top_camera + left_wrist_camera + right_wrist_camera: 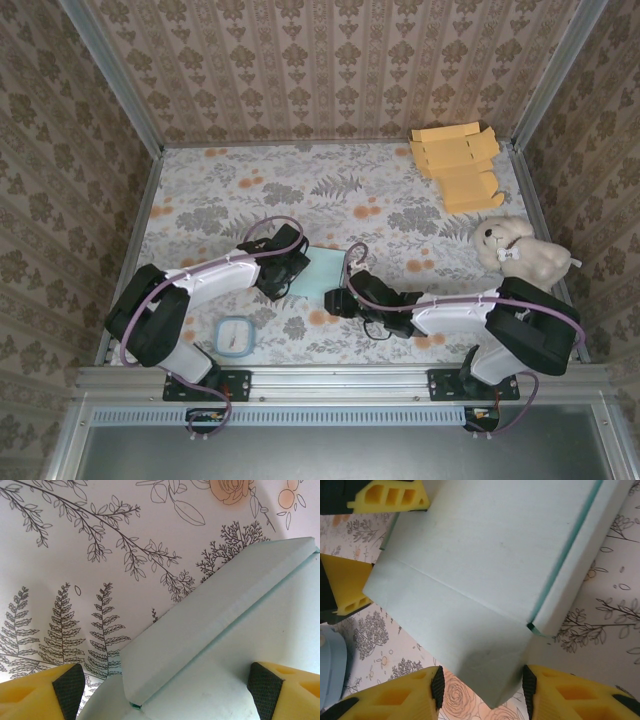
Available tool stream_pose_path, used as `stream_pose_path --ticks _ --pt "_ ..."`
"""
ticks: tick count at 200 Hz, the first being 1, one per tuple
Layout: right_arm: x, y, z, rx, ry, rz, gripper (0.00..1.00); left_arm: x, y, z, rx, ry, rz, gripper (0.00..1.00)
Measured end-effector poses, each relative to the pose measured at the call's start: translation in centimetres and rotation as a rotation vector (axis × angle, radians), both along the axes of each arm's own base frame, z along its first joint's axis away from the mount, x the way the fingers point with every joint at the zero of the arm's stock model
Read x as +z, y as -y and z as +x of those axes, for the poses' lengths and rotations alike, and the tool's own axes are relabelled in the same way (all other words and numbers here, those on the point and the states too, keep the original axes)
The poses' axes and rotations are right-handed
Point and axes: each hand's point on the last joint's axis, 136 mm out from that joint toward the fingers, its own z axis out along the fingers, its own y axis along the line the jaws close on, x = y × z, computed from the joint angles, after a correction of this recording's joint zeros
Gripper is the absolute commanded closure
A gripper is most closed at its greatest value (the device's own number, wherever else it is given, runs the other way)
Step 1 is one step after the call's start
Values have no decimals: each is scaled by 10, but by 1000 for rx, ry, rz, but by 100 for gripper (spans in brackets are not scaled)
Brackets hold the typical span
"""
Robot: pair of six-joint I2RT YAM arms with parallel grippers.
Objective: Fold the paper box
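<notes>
yellow-backed pads point(437, 687) of the right jaws sit half open either side of a flap corner of the pale green paper box point(485, 555) — biting or not, i cannot tell. left jaws stand wide and empty over its raised wall. it lies mid-counter point(400, 190) between the arms. i'd pinch near the crease and swing the flap along it. blue lidded tub point(236, 337) crowds the left arm — teddy bear point(520, 250) and orange flat boxes point(455, 160) lie well clear

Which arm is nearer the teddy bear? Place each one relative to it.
Right. The right arm lies just on the near side of the teddy bear; the left arm is far off to its left.
</notes>
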Motion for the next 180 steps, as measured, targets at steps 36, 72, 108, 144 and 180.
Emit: stream_pose_path --ticks 36,72,108,144,180 --pt "-6 -2 1 0 -4 -5 54 0 -1 1 -3 7 6 13" --pt "-6 -2 2 -1 1 -8 57 0 -1 2 -6 11 8 13" --pt "-7 1 6 -15 20 -28 57 0 -1 4 -2 14 5 13" --pt "-11 4 11 -28 42 -61 58 0 -1 5 1 17 3 13" --pt "-14 5 14 -34 55 -79 58 0 -1 6 1 18 2 13"
